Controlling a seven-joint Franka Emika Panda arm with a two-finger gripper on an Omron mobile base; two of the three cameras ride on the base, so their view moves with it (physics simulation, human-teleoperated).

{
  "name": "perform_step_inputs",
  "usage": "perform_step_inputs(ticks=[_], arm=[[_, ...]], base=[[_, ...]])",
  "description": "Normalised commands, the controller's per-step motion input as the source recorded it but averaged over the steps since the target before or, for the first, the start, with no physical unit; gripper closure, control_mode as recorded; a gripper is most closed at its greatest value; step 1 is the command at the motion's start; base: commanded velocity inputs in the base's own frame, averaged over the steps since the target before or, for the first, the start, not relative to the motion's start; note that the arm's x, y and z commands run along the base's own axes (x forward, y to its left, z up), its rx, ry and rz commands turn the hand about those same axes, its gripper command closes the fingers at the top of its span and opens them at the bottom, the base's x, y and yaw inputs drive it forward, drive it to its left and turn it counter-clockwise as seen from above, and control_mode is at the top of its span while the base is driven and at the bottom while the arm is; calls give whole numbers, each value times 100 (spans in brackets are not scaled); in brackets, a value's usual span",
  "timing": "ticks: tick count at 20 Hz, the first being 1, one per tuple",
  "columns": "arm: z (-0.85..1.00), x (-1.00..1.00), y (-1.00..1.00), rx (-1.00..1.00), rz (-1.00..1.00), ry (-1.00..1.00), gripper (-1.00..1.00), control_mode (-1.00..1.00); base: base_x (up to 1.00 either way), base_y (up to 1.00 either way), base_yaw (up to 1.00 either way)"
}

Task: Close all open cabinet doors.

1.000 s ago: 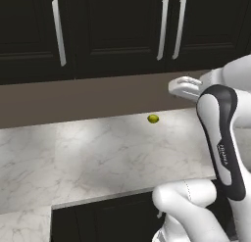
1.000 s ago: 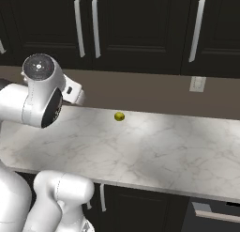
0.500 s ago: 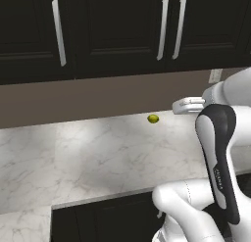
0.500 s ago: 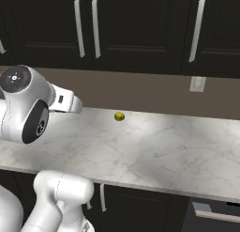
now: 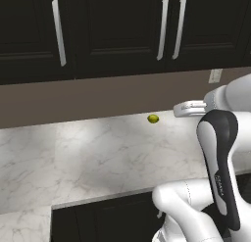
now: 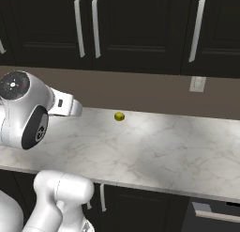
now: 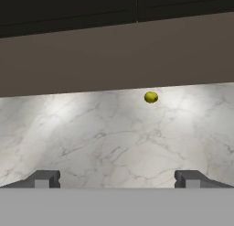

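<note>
Hovering over the marble counter (image 7: 114, 142), gripper (image 7: 117, 178) with fingers spread wide, empty; small yellow-green fruit (image 7: 151, 97) beyond, near the backsplash; cabinet doors (image 5: 122, 30) above, shut.

Marble counter (image 5: 98, 157) lies open all around the small yellow-green fruit (image 5: 153, 118), its sole obstacle, sitting near the back wall (image 6: 140, 92); above the fruit, the dark cabinet doors (image 6: 136, 29) sit flush, only slim handles (image 5: 162, 29) protruding.

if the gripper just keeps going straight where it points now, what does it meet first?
Likely the marble counter, short of the small yellow-green fruit and brown wall. The open gripper holds nothing; depth is unclear.
</note>
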Motion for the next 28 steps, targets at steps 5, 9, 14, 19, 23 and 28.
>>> perform_step_inputs(ticks=[5, 9, 14, 19, 23, 28], arm=[[0, 0, 0, 0, 0, 0, -100, -100], [0, 0, 0, 0, 0, 0, -100, -100], [0, 0, 0, 0, 0, 0, -100, -100], [0, 0, 0, 0, 0, 0, -100, 100], [0, 0, 0, 0, 0, 0, -100, 100], [0, 0, 0, 0, 0, 0, -100, 100]], base=[[0, 0, 0], [0, 0, 0], [0, 0, 0], [0, 0, 0], [0, 0, 0], [0, 0, 0]])
